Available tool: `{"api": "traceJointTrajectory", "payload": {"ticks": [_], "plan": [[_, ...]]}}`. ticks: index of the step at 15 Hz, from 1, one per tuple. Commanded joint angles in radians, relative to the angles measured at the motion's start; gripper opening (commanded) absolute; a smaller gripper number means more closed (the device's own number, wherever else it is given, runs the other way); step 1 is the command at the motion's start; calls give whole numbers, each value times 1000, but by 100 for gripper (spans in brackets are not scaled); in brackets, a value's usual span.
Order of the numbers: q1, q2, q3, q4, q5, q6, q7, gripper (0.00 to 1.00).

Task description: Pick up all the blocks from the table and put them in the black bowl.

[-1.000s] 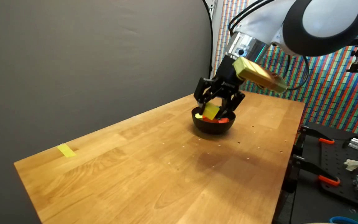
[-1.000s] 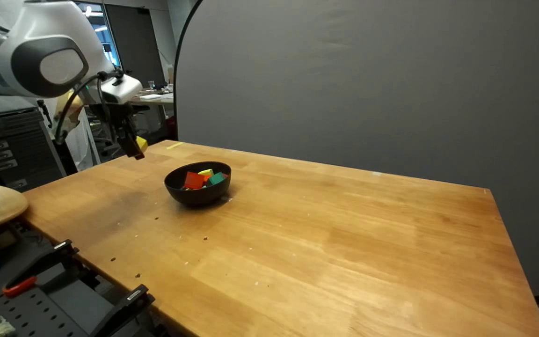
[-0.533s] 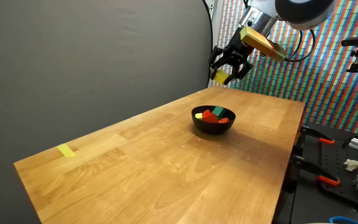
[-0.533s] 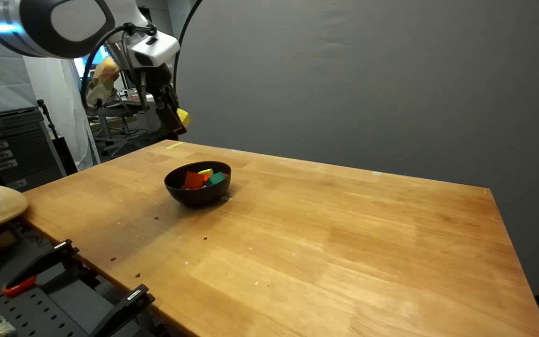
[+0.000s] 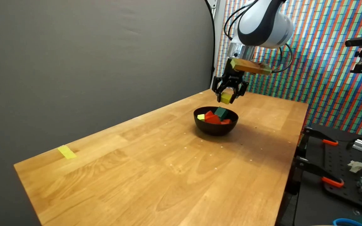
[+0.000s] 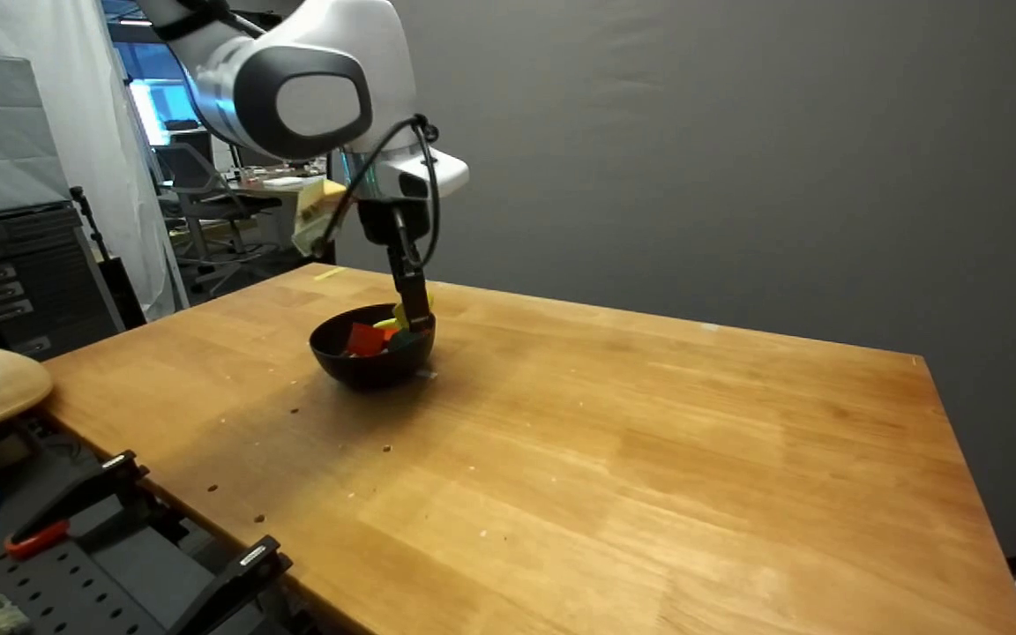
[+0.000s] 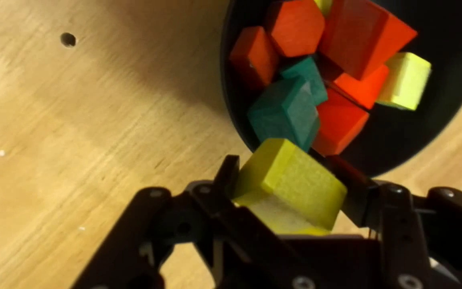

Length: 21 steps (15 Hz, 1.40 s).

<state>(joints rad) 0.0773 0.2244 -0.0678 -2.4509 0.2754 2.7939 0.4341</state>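
Note:
My gripper (image 5: 225, 101) is shut on a yellow block (image 5: 226, 98), held tilted between its fingertips just above the far side of the black bowl (image 5: 215, 129). In the wrist view this yellow block (image 7: 309, 186) overlaps the bowl's rim, next to a green block (image 7: 281, 110). Inside the bowl lie several more blocks: a large red block (image 7: 349, 38), an orange-red block (image 7: 297, 28) and a pale yellow block (image 7: 405, 82) among them. The bowl (image 6: 376, 375) stands upright on the wooden table (image 6: 649, 476), its right rim partly covered by the gripper (image 6: 420, 326) in an exterior view.
A flat yellow strip (image 5: 67, 152) is stuck near a table corner. Black clamps with orange parts (image 5: 332, 182) sit along one table edge, beside a dark perforated board (image 5: 341, 157). A grey backdrop (image 6: 693, 176) rises behind the table.
My gripper, with the yellow block still in its grip, first rose, then came down over the bowl as the arm swung across and turned more upright. The bowl and its blocks have stayed put.

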Motion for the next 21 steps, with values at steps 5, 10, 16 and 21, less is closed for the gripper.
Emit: {"api": "traceJointTrajectory", "payload": {"ticks": [5, 10, 16, 21], "plan": [[-81, 72, 71, 149, 9, -221, -222, 33], [-64, 27, 98, 123, -5, -273, -270, 33], [-43, 59, 105, 125, -20, -264, -255, 95], [-39, -105, 123, 5, 12, -171, -265, 100]]}}
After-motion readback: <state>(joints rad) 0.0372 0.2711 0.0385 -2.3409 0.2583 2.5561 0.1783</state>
